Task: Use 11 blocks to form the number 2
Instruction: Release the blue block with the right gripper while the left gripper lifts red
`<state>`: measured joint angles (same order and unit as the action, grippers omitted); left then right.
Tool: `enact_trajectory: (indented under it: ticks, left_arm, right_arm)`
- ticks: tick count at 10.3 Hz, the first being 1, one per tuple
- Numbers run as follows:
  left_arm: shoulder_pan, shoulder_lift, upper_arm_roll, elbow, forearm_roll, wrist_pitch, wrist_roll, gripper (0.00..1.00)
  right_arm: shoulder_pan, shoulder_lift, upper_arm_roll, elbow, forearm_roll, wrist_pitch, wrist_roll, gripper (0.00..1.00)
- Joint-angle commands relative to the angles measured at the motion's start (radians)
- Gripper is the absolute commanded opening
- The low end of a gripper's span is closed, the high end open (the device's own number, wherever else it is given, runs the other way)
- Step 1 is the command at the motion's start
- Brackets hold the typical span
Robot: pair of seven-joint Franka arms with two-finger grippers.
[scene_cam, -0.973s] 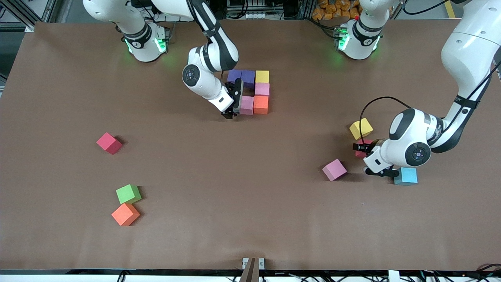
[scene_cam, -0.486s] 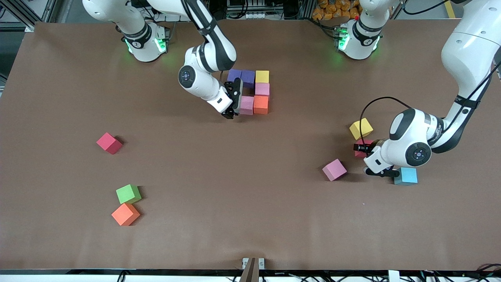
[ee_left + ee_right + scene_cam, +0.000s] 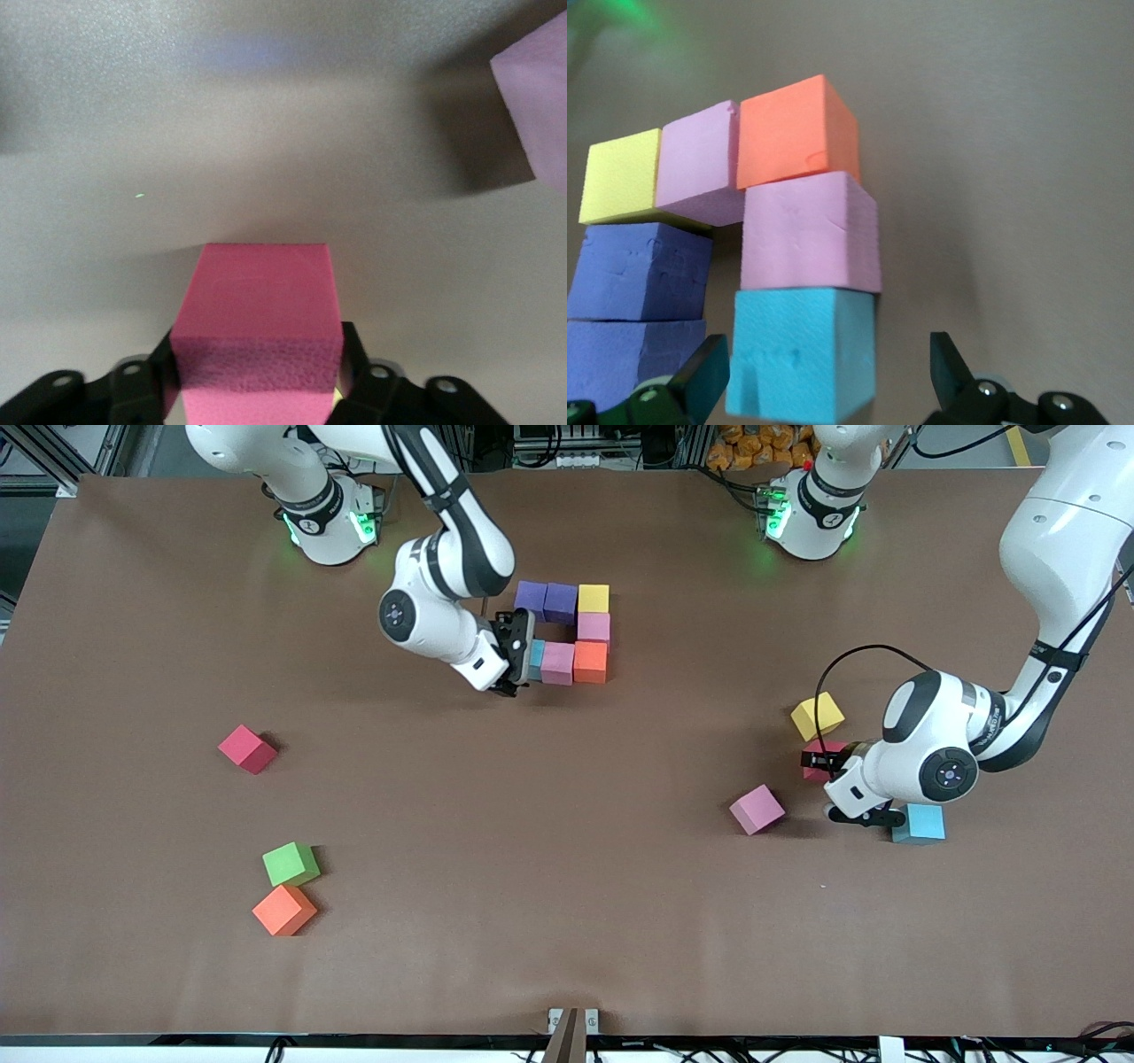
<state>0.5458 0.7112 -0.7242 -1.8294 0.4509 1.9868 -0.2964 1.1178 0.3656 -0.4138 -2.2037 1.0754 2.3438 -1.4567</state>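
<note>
The partial number 2 lies mid-table: two purple blocks [image 3: 546, 599] and a yellow one [image 3: 594, 598] in a row, a pink one [image 3: 594, 627] beside the yellow, then orange [image 3: 590, 662], pink [image 3: 558, 662] and light blue [image 3: 535, 659] in the row nearer the front camera. My right gripper [image 3: 519, 657] stands open above and back from the light blue block [image 3: 802, 359], not touching it. My left gripper [image 3: 826, 766] is low over a deep pink block [image 3: 257, 301] that rests on the table. Its fingers [image 3: 354, 367] flank the block with slim gaps.
Near the left gripper lie a yellow block [image 3: 817, 716], a pink one [image 3: 756, 808] and a light blue one [image 3: 921, 824]. Toward the right arm's end lie a red block [image 3: 248, 748], a green one [image 3: 291, 863] and an orange one [image 3: 283, 910].
The right gripper has drawn back from the digit toward the right arm's end, uncovering the light blue block at the end of the row. The left arm has barely moved.
</note>
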Motion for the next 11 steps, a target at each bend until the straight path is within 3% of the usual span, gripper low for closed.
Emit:
enact_trajectory:
  ticks: [1,2,3,5,7,9,11]
  left_arm:
    - [0.003,-0.006,-0.004,-0.001,0.025,0.004,0.014,0.41]
    - [0.002,-0.006,-0.008,-0.001,0.025,0.004,0.014,0.31]
    - [0.000,-0.018,-0.011,-0.001,0.025,0.004,0.014,0.27]
    - [-0.006,-0.035,-0.040,0.008,0.025,0.001,0.013,0.26]
    - [-0.026,-0.035,-0.098,0.039,0.025,-0.011,-0.003,0.16]
    - [-0.111,-0.035,-0.101,0.094,0.008,-0.016,-0.004,0.15]
    - [-0.217,-0.033,-0.100,0.133,0.006,-0.035,-0.074,0.14]
  right_arm:
    - [-0.045,-0.008,-0.115,0.067,0.003,-0.134,-0.005,1.00]
    - [-0.112,0.007,-0.125,0.093,-0.018,-0.147,-0.005,1.00]
    - [-0.183,0.021,-0.123,0.117,-0.053,-0.147,-0.005,1.00]
    - [-0.280,0.044,-0.126,0.162,-0.116,-0.141,0.033,1.00]
    - [-0.390,0.084,-0.120,0.257,-0.223,-0.138,0.161,1.00]
    - [-0.447,0.099,-0.114,0.318,-0.328,-0.124,0.350,1.00]
    - [-0.579,0.139,-0.025,0.381,-0.373,-0.081,0.453,1.00]
